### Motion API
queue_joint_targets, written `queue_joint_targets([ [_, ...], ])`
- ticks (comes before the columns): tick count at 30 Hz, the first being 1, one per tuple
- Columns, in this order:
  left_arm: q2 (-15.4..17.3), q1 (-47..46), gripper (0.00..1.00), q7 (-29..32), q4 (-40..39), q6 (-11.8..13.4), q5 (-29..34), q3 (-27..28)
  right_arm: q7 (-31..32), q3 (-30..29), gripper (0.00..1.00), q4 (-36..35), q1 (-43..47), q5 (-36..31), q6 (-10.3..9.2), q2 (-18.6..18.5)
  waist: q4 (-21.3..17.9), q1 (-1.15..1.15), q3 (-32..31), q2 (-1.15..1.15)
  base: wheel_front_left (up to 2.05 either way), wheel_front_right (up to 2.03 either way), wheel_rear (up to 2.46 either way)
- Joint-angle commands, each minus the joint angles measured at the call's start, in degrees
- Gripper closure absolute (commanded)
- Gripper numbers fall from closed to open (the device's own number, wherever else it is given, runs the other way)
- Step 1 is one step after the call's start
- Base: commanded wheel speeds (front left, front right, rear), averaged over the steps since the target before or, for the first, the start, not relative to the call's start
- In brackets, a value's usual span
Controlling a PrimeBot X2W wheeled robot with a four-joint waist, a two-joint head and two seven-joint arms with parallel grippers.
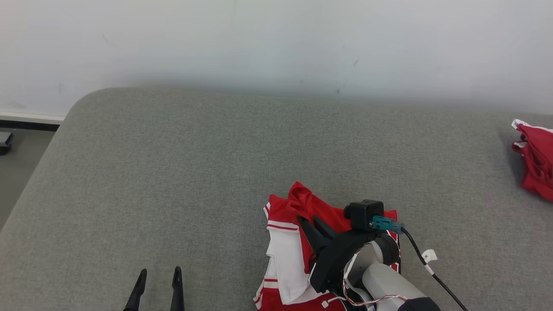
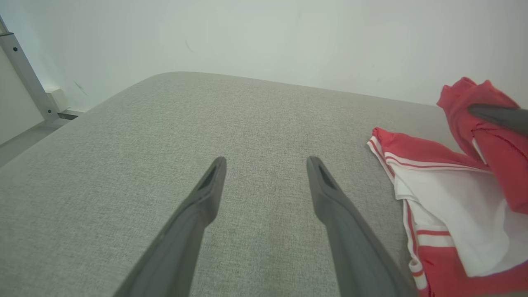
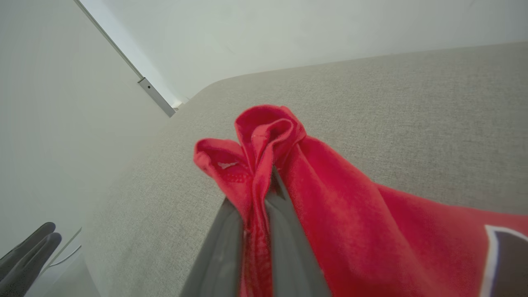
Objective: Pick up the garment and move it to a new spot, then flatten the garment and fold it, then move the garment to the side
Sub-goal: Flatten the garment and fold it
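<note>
The garment [image 1: 285,250], a red and white top, lies partly folded at the near edge of the pad [image 1: 173,172], right of its middle. The right claw [image 1: 307,219] is pressed together on a red fold of it, and in the right wrist view the cloth bunches out past the fingertips [image 3: 231,206]. In the left wrist view that fold stands above the rest, which lies slack on the pad. The left claw [image 1: 160,271] is spread and holds nothing, over the pad's near edge, left of its middle.

The cloth looks thin, light and limp. It will likely sag and trail from a single pinch, so the weight is no trouble but the shape is. Flattening will probably want a hold with both claws on a hem or the shoulders, wide apart, rather than on a bunched fold.

The right arm covers much of the garment, and the head view's bottom edge cuts off its near part. I cannot make out the collar, the sleeves or which face is up. Another red cloth [image 1: 535,160] at the pad's right edge is cut off too.
</note>
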Motion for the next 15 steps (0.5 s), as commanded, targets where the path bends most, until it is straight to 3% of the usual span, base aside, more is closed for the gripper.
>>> queue_joint_targets([
  [1, -0.09, -0.96, 0.00, -0.16, 0.10, 0.18, -0.40, -0.08, -0.70, 0.72, 1.00, 0.62, -0.70, 0.62, -0.14, 0.17, 0.90, 0.00, 0.53, 0.00, 0.00, 0.00, 0.00],
  [9, -0.09, -1.81, 0.00, -0.16, 0.87, 0.23, -0.52, -0.69, -4.37, 6.87, 1.00, 7.68, -4.44, 5.43, -0.15, 0.17, 2.36, 0.00, 0.78, 0.00, 0.00, 0.00, 0.00],
  [10, -0.09, -1.88, 0.00, -0.16, 0.98, 0.23, -0.53, -0.74, -5.09, 7.51, 0.74, 8.41, -4.93, 5.72, -0.15, 0.17, 2.46, 0.00, 0.76, 0.00, 0.00, 0.00, 0.00],
  [11, -0.10, -1.92, 0.00, -0.16, 1.06, 0.25, -0.55, -0.75, -5.42, 8.13, 0.00, 9.11, -5.33, 6.26, -0.15, 0.18, 2.52, 0.00, 0.75, 0.00, 0.00, 0.00, 0.00],
  [15, -0.10, -1.56, 0.00, -0.16, 1.32, 0.46, -0.75, -0.50, -7.57, 10.15, 0.00, 10.36, -7.02, 7.82, -0.15, 0.17, 2.15, 0.00, 0.46, 0.00, 0.00, 0.00, 0.00],
])
